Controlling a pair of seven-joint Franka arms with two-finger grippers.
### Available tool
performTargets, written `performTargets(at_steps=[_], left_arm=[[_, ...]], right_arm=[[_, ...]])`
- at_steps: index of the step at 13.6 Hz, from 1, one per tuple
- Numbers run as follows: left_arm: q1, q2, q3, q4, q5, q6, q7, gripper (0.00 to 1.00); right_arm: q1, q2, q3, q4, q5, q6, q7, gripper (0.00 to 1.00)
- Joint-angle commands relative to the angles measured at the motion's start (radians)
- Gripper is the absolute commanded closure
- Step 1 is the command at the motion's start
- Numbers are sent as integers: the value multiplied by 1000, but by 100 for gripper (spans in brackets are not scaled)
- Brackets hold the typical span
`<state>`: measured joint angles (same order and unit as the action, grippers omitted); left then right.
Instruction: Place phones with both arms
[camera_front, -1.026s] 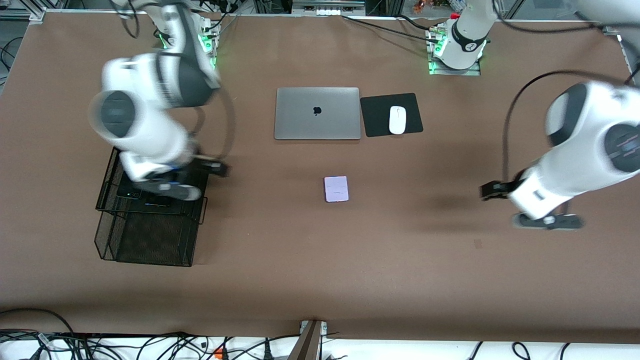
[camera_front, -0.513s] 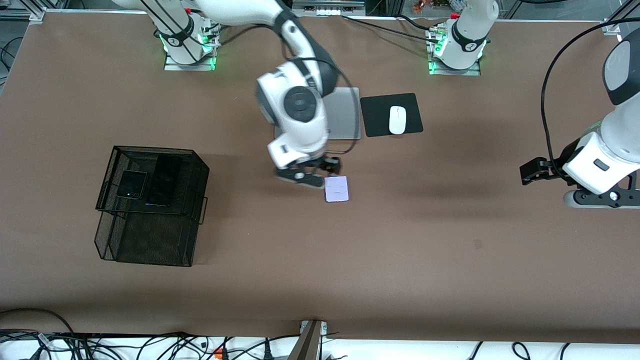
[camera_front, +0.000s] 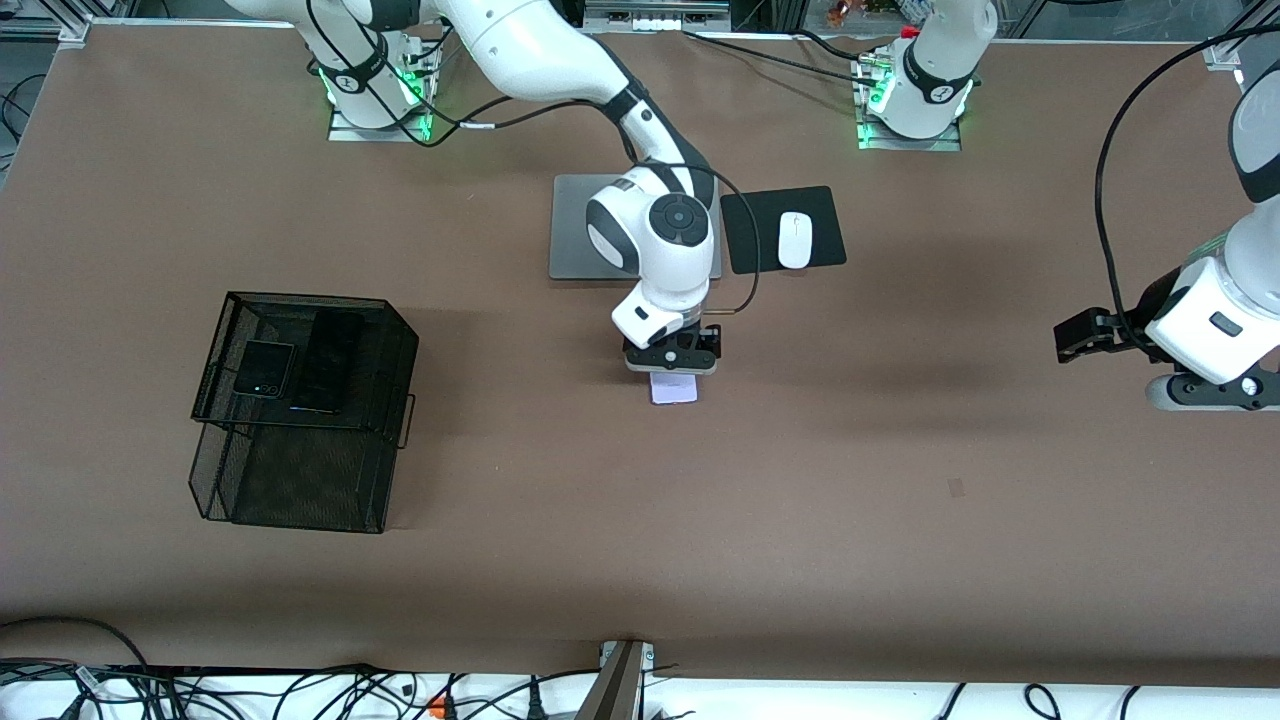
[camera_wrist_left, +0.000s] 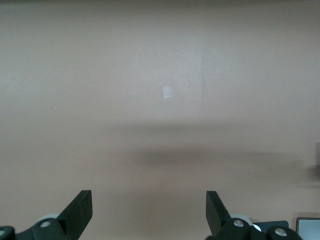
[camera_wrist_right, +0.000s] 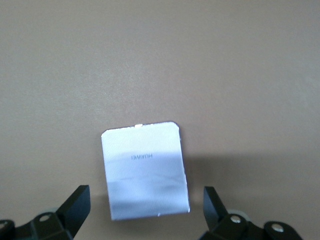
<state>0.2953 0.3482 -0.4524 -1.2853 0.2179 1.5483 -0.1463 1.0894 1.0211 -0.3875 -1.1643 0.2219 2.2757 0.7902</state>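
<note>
A: Fingers?
B: Right gripper (camera_wrist_right: 145, 212) spread wide over the pale phone (camera_front: 673, 390), gripping nothing. The phone lies mid-table, nearer the camera than the laptop (camera_front: 580, 228).
A: Left gripper (camera_wrist_left: 149, 212)?
B: Wide apart too, empty, over bare table (camera_front: 900, 520) at its own end.
A: The black phones?
B: In the wire basket (camera_front: 300, 470).

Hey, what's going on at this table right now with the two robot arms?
The right gripper hangs open right over the lavender-white phone, which lies flat on the table in the middle, its fingers spread past either side of it, not gripping. Two black phones already lie on top of the black mesh basket toward the right arm's end. The left gripper waits open over bare table at its own end.
</note>
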Motion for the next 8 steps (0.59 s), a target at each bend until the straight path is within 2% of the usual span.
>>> performTargets(at_steps=[1,3,5,6,7,8], left_arm=[[14,-23,1,11,8,-31,63,0],[-22,-84,61,-38,3,-31,88,0],[-103,-167,203,-145,-49,5,109,0],[-139,-232,263,-236,-90,69,123,0],[-175,-311,323,-349,-106,160,131,0],[-212,-375,352,-459,-103,223,134,0]], right_arm=[[-3,46,-4,31,-15,46,-39,0],[-3,68,-2,29,-13,83,-39,0],[-3,77,1,29,-15,99,-40,0],[-3,80,1,31,-15,100,-39,0],[-3,82,1,31,-15,100,-40,18],[-2,77,1,31,-15,93,-42,50]])
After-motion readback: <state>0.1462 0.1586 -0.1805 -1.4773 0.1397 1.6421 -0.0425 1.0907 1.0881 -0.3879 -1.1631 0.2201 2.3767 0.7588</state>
